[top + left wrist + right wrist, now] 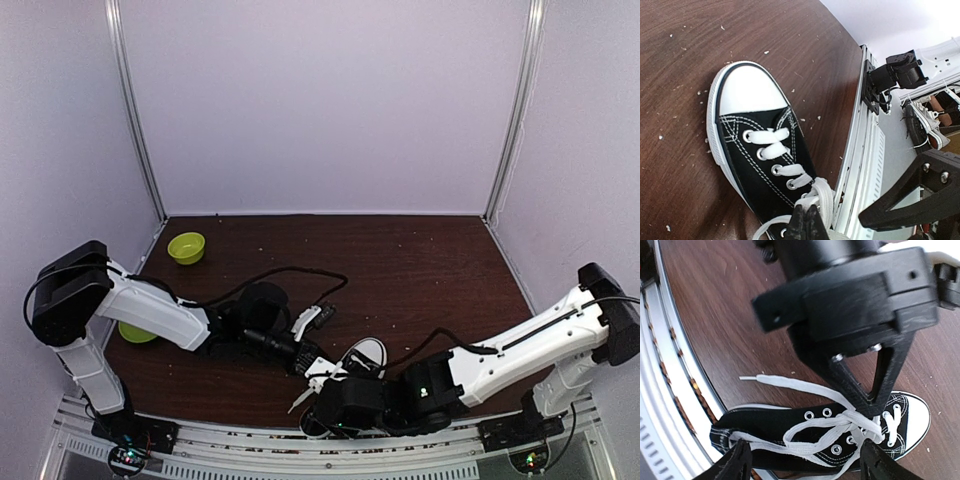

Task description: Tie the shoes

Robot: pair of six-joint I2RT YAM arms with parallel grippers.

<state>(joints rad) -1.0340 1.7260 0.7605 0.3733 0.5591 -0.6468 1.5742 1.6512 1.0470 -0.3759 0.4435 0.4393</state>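
A black low-top sneaker (770, 430) with a white toe cap (745, 90) lies at the table's near edge, its toe (367, 354) pointing away from the rail. Its white laces (840, 427) are crossed in a knot with a loop over the tongue. One loose end (790, 385) trails across the table. My left gripper (807, 224) is shut on the lace at the knot, and it shows in the right wrist view (875, 390) coming down from above. My right gripper (805, 467) is open, with its fingers (735, 465) spread on either side of the shoe's middle, holding nothing.
A green bowl (186, 247) stands at the back left, and another (137, 332) is partly hidden under the left arm. A black cable (290, 272) loops across the table. The metal rail (860, 150) runs right beside the shoe. Crumbs are scattered on the brown tabletop (700, 30).
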